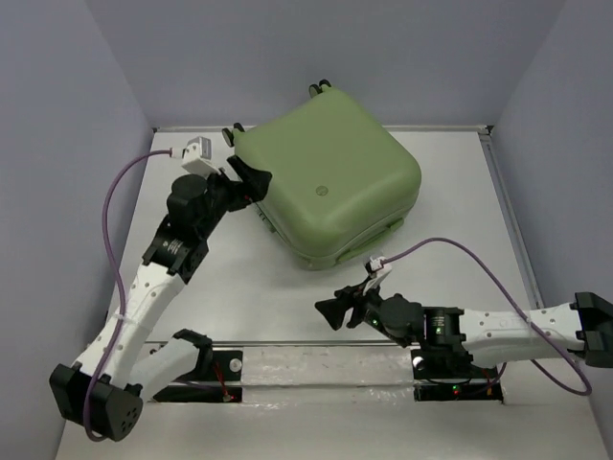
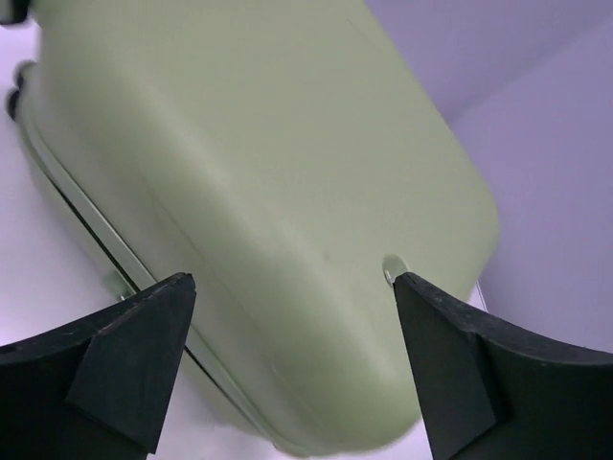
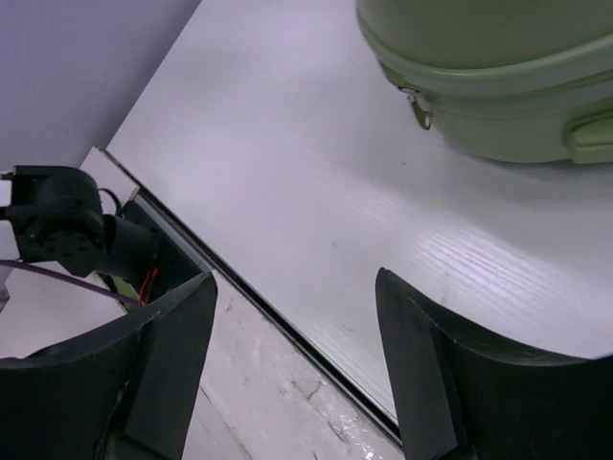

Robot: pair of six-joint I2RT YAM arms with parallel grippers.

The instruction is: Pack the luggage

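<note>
We see the green suitcase [image 1: 330, 182] shut on the table [image 1: 460, 201], our left claw [image 2: 293, 280] spread wide beside its corner, gripping nothing, our right claw [image 3: 295, 278] open, empty, nearby.

Left gripper [image 1: 244, 158], right gripper [image 1: 330, 304] blk — arms [image 1: 144, 297] white w/ blk joints [image 1: 187, 206], purple cables [image 1: 107, 206].

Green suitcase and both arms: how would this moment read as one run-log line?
luggage: closed, flat on table | left gripper: open, facing luggage's side | right gripper: open, over table, clear of luggage
</note>
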